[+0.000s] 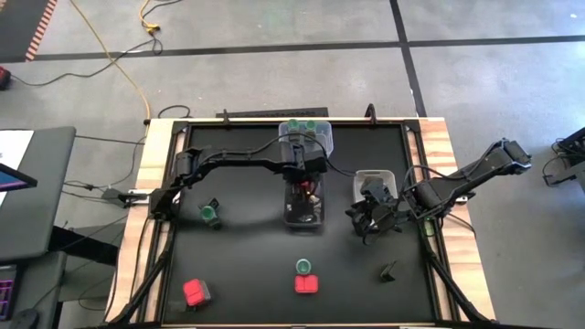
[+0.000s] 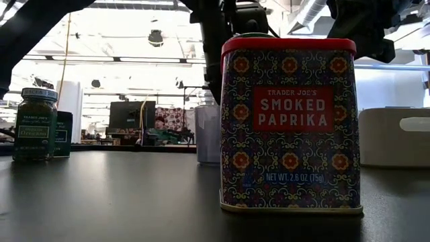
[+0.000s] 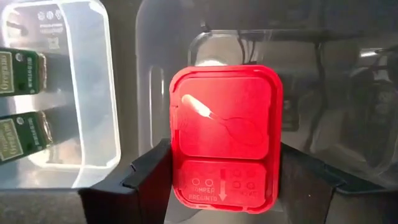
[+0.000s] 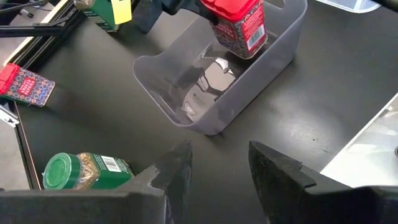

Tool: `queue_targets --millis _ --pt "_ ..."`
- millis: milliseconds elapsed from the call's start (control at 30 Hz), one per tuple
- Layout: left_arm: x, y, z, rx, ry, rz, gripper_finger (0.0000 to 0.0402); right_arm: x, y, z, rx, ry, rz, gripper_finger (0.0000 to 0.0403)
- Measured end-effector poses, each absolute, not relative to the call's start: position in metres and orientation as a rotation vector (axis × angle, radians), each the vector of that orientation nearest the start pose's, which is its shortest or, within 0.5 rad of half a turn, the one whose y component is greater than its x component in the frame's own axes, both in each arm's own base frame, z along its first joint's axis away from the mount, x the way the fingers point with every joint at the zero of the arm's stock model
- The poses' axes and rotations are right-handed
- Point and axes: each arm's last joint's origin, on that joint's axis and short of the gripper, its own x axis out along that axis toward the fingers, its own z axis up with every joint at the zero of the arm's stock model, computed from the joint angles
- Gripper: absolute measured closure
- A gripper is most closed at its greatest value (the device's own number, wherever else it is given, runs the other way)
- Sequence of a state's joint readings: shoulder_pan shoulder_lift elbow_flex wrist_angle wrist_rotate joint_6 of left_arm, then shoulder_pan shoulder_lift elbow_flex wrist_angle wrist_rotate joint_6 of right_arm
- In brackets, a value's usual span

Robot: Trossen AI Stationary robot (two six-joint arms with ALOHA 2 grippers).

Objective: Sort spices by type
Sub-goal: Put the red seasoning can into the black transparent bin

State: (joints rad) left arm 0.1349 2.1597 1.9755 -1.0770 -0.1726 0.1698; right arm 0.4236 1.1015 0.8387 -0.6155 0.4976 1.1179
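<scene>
My left gripper (image 1: 303,190) hangs over the middle clear tub (image 1: 291,217), shut on a red-topped paprika tin (image 3: 225,124). In the right wrist view that tin (image 4: 239,25) hangs upright over the tub's inside (image 4: 211,81). The far tub (image 1: 322,137) holds green-lidded jars (image 1: 294,125). Loose on the table stand or lie a green-lidded jar (image 1: 210,215), a red tin (image 1: 196,292), another green-lidded jar (image 1: 303,266) beside a red tin (image 1: 306,284), and a dark block (image 1: 388,270). My right gripper (image 1: 370,224) is open, near the right tub (image 1: 373,178). My left gripper pinches the red-topped tin between its two fingers (image 3: 149,177), one on each of two opposite side walls just below the red lid (image 3: 186,199). The fingers come from above, pointing down. The tin is upright and lifted clear above the tub's floor.
The three clear tubs sit in a cluster at the table's middle and far side. In the low view a paprika tin (image 2: 289,124) stands upright close to the camera. Wooden table borders (image 1: 457,238) and the arms' frames line the left and right sides.
</scene>
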Motion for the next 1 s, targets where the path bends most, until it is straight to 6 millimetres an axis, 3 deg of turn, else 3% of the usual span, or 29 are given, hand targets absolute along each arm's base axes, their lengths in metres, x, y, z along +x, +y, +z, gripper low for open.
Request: queue_targets --millis 633,1000 --pt "0.449 0.066 0.247 0.171 1.221 0.157 0.0164 0.200 0.075 0.262 0.674 0.632 -0.478 0.0217" --pt "0.446 0.065 0.224 0.147 1.263 0.161 0.0164 0.201 0.075 0.263 0.681 0.623 -0.473 0.0217"
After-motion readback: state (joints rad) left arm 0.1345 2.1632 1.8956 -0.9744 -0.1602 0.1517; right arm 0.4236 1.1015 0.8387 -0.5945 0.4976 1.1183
